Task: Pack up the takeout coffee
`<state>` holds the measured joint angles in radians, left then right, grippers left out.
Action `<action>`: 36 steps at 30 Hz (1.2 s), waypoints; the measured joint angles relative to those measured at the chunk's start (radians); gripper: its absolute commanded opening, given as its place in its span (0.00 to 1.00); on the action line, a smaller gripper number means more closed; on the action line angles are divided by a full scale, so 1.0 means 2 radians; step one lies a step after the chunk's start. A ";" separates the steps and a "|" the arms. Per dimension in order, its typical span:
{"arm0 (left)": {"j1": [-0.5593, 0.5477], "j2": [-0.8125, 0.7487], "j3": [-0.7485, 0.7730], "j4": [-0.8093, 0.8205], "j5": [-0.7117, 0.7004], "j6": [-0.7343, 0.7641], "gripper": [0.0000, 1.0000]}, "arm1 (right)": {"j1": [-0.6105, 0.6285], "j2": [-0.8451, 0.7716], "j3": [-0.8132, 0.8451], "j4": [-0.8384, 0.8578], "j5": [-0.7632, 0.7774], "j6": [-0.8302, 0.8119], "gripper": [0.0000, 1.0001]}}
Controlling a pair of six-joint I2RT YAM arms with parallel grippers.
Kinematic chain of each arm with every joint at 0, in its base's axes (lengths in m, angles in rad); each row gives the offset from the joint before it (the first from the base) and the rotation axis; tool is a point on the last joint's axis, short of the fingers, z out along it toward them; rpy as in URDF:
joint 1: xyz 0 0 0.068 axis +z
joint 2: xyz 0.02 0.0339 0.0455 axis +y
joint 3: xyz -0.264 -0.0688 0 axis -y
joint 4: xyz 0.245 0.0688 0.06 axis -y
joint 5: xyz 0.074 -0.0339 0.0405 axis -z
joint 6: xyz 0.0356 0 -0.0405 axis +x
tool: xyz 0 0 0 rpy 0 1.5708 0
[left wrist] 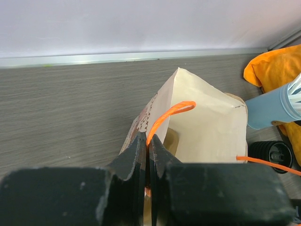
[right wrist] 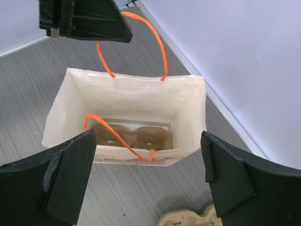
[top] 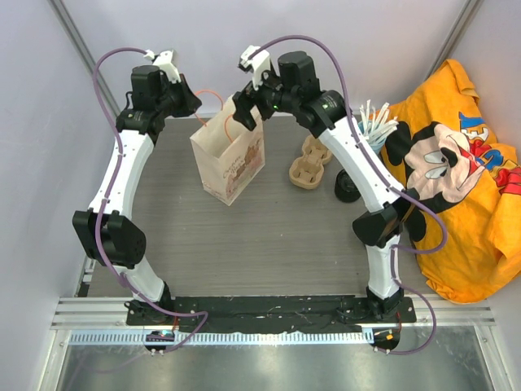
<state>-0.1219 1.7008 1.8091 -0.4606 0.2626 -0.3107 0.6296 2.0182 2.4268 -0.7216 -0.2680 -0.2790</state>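
So the left gripper (left wrist: pixel 147 142) pinches the orange handle (left wrist: pixel 171 112) of the paper bag (top: pixel 229 159) to prop it open. The right gripper (right wrist: pixel 148 141) hovers above, spread wide and empty. An empty cardboard tray sits on the table (top: pixel 269 244), right of the bag.

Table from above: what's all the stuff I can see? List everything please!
table: one, grey, under everything.
paper bag: one, cream, standing at the back, middle.
orange handle: two, on the bag's top.
cardboard tray: one, brown, inside the bag; more on the table right of it.
black lids: one stack, right of the trays, partly behind the right arm.
blue cup: one, holding white sticks, far right.
shirt: one, orange with a cartoon mouse, right edge.
left gripper: one, black, shut on an orange handle.
right gripper: one, black, open above the bag.
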 measured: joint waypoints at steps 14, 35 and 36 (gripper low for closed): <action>0.000 0.000 -0.004 0.000 0.009 0.000 0.11 | -0.031 -0.047 -0.071 -0.046 -0.070 -0.067 0.96; 0.000 0.000 -0.013 0.000 0.022 0.000 0.10 | -0.030 -0.040 -0.080 -0.020 -0.051 -0.078 0.88; 0.000 0.000 -0.013 0.000 0.023 0.000 0.09 | -0.030 -0.039 -0.080 -0.015 -0.048 -0.077 0.85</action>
<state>-0.1219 1.7008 1.7840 -0.4603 0.3092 -0.3111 0.5705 1.9400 2.2669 -0.7525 -0.3645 -0.4324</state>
